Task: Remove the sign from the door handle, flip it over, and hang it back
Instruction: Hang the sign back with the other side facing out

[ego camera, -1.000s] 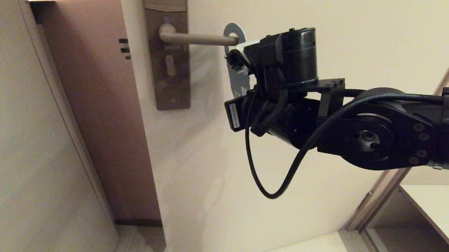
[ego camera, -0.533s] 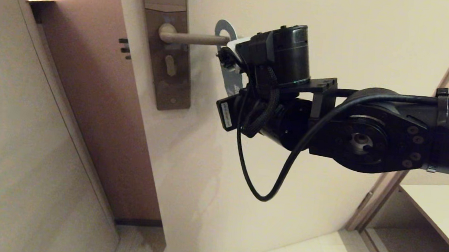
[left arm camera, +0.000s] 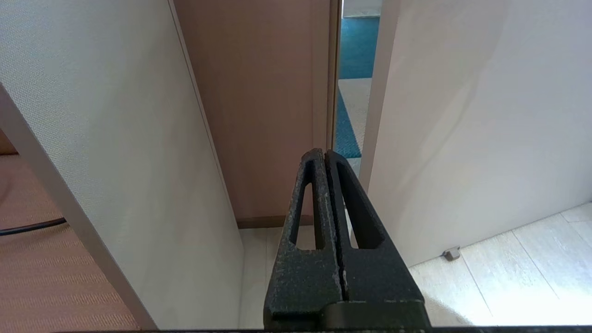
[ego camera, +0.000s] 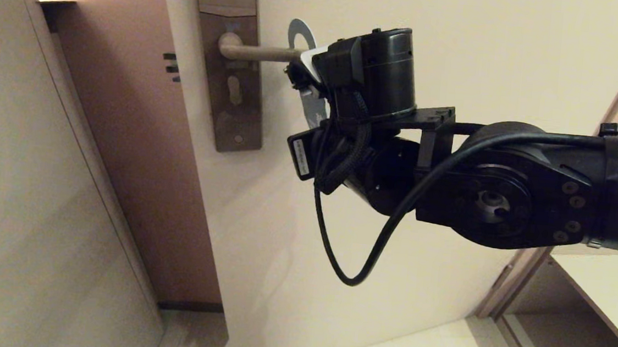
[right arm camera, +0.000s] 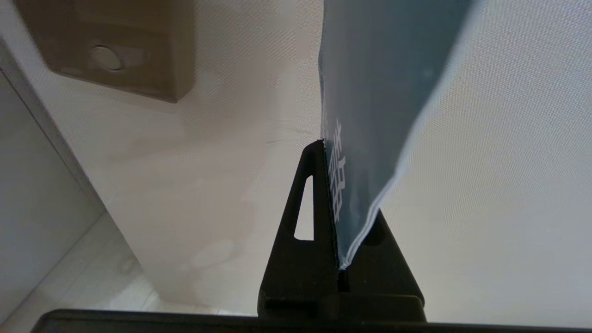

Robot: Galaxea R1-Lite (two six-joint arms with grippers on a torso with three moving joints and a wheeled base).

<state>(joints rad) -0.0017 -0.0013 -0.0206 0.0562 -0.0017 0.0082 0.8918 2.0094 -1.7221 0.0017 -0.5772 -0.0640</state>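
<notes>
Since a second ago the sign [ego camera: 298,33], clamped in the right end effector [right arm camera: 334,208], slid toward nine o'clock onto the door handle [ego camera: 258,53]; rehanging nearly done.

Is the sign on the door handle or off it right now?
On: the door handle passes through the hole in the sign, while the right gripper has its jaws shut on the sign.

white lettering on the blue-grey sign [right arm camera: 370,92], seen edge-on, not readable
</notes>
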